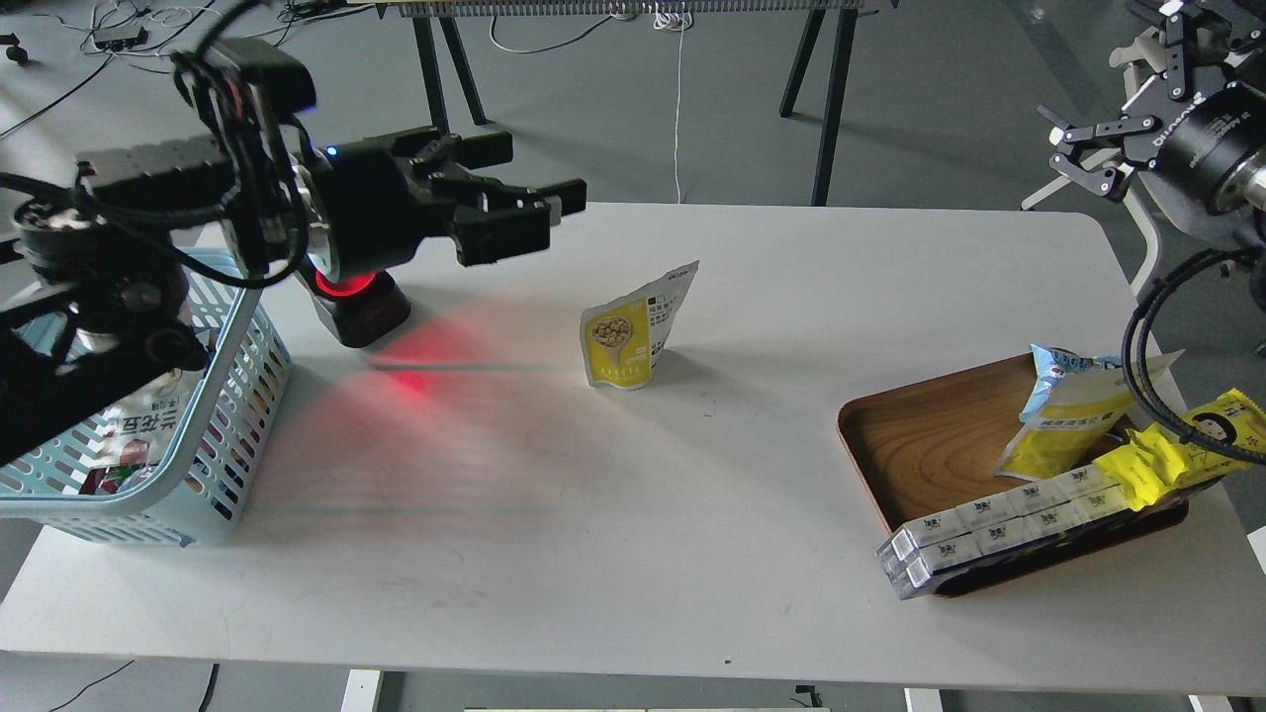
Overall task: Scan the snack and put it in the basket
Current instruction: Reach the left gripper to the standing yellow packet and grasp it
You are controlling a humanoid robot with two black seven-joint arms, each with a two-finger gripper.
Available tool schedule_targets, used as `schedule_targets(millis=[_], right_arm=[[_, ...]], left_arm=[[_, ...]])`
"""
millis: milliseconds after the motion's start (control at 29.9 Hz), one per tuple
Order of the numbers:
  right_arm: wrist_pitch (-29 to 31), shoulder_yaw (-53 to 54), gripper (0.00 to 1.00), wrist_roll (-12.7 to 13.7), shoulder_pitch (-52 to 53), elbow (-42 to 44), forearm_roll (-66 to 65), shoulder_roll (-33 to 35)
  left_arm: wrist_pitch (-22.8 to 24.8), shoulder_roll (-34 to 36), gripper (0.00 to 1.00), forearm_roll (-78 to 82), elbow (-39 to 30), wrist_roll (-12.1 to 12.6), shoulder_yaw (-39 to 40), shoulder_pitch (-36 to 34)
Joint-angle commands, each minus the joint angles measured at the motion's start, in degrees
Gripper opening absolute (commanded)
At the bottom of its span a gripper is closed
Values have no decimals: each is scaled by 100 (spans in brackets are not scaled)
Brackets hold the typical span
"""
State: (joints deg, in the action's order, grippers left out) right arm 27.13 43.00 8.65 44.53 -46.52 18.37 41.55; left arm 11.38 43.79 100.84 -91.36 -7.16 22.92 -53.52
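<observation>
**Snack pouch upright mid-worktop, both pincers empty**

Snack pouch (629, 336), small white-and-yellow w/ round nut picture on its yellow front, stands upright near the centre of the white worktop (633, 554), top edge leaning toward the right. Nothing touching it. It sits at the end of a thin line of light that runs across the worktop from the scanner side.

My left pincer (539, 210) hangs above the worktop, up and to the left of the pouch, well apart from it; fingers point right w/ a wide gap between them, holding nothing. Below it, a black scanner (358, 302) w/ a red glowing ring stands on the worktop and throws a red patch in front of itself.

Light blue basket (232, 415) at the left edge, lattice sides; packets already inside, partly hidden by my left arm.

My right pincer (1098, 148) is top right, off beyond the worktop's edge, fingers spread wide, empty.

Wooden tray (920, 435) on the right carries a yellow pouch w/ light-blue top (1063, 415), a bright yellow wrapper w/ cartoon face (1187, 450) and a row of white-grey packs (999, 524).
</observation>
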Motion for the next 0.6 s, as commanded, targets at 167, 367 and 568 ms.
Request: schedule_targets(millis=[167, 367, 568], right_arm=[[87, 33, 98, -110, -419, 283, 36, 28], [87, 50, 98, -268, -419, 275, 44, -7], [87, 129, 98, -268, -419, 275, 53, -24]], left_arm=[[-4, -1187, 100, 1649, 944, 48, -42, 359], [14, -1653, 99, 2044, 1384, 74, -59, 359], [-48, -2031, 98, 2220, 1937, 74, -59, 491]])
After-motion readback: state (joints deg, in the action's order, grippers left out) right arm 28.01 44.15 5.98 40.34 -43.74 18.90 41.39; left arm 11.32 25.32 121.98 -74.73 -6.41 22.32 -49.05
